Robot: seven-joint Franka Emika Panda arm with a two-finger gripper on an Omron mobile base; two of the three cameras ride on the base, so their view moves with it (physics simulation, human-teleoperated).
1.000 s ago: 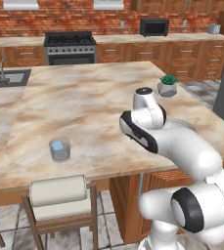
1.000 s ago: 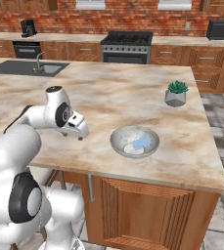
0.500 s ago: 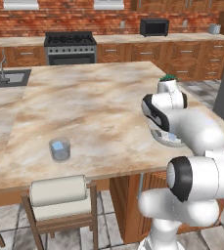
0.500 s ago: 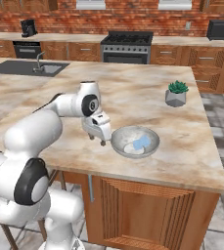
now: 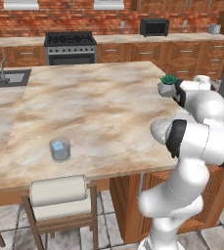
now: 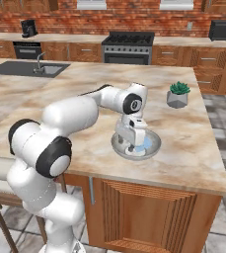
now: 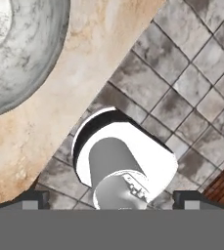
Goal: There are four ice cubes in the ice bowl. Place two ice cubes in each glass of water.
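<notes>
Right base view: our tool (image 6: 134, 147), jaws spread and empty, hangs short of the ice bowl (image 6: 154, 148); we should straddle one ice cube (image 6: 143, 147) squarely

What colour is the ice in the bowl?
Light blue ice, clearest in the right base view.

In the right base view the claw (image 6: 132, 147) stands in front of the ice bowl (image 6: 153, 147), so you cannot count the ice cubes (image 6: 143, 146); only a bluish patch shows beside it. In the left base view the arm hides the bowl and part of the potted plant (image 5: 168, 84). The glass of water (image 5: 60, 150) holds a light-blue spot, too small to count as one cube or two. In the hand view the bowl is cut off by the top and left edges.
</notes>
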